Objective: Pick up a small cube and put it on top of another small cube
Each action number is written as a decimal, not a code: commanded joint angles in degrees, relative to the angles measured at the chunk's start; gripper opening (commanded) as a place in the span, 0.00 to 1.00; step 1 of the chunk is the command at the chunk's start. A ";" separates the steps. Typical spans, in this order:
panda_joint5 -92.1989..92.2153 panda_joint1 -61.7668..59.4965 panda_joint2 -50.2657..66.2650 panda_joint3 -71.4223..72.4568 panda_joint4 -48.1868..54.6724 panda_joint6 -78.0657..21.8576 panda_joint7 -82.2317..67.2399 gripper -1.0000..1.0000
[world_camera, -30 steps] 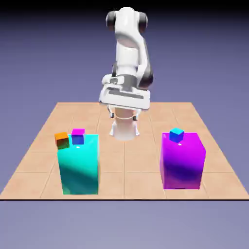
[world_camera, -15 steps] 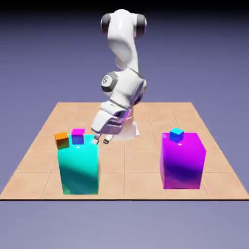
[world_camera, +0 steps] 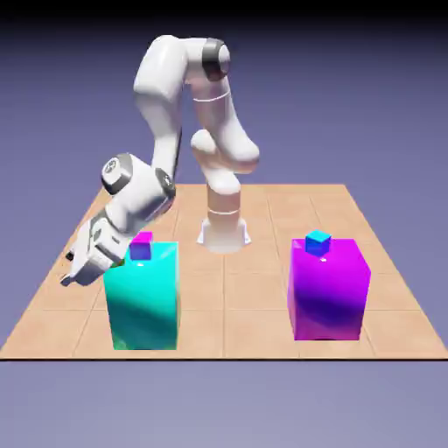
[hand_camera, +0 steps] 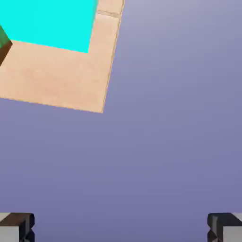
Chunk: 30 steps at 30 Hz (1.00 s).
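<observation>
Exterior view: white arm (world_camera: 166,114) bends down toward the exterior view's left, hand low beside the big teal block (world_camera: 143,296), at about 9 o'clock from the block's upper face. Gripper (world_camera: 68,269) points down and outward, past the block's left side; its tips are small here and partly lost against the floor.

Hand view: gripper (hand_camera: 121,228) with the two grey fingertips (hand_camera: 16,227) far apart at the bottom corners, spread as wide as they go, nothing between them, only blue-violet backdrop. At 11 o'clock in this view, a corner of the tan tiled table (hand_camera: 56,80) and a slab of the teal block's face (hand_camera: 47,21). A sliver of green-brown edge (hand_camera: 4,45) at 10 o'clock, at the frame's left border; cannot tell what it belongs to.

On the teal block's top, a small magenta cube. On the big magenta block (world_camera: 328,289), at 3 o'clock across the table, a small blue cube (world_camera: 318,242).

Small bright-yellow cube: not visible in either view; position cannot be told.
</observation>
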 commanded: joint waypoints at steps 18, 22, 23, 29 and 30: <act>30.71 20.05 -11.91 -35.55 -28.53 14.25 17.47 0.50; 40.68 27.37 -15.98 -43.57 -35.82 17.53 25.35 0.50; 43.17 29.20 -16.99 -45.58 -37.65 18.35 27.33 0.50; 58.12 40.17 -23.10 -57.62 -48.58 23.26 39.15 0.50; 60.61 41.87 -23.92 -58.92 -50.02 23.98 41.12 0.50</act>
